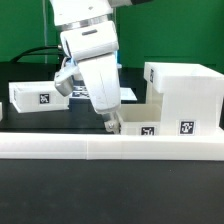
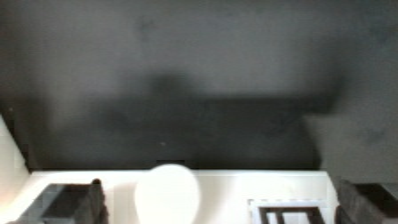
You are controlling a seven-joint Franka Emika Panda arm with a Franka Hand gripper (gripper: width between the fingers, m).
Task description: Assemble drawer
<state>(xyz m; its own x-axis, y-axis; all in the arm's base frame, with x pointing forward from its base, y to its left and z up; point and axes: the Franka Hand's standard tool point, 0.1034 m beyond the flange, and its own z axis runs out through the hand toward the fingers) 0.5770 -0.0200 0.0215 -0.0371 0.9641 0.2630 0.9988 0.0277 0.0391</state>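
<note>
Black tabletop, green backdrop: the casing [image 1: 182,92] stands toward the edge at the exterior view's right, and the gripper [image 1: 112,127], 2 fingers [image 2: 71,203] spread, hangs at the knob [image 2: 169,195] of a tray [image 1: 150,128] by the long bar [image 1: 110,150]. Light, stiff, slick plastic, I judge; pinch that knob or a thin wall.

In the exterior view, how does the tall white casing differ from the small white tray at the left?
The casing is taller and bulkier; the tray is low and small. The casing stands at the exterior view's right, the tray at its left. Both are white and carry a square tag.
</note>
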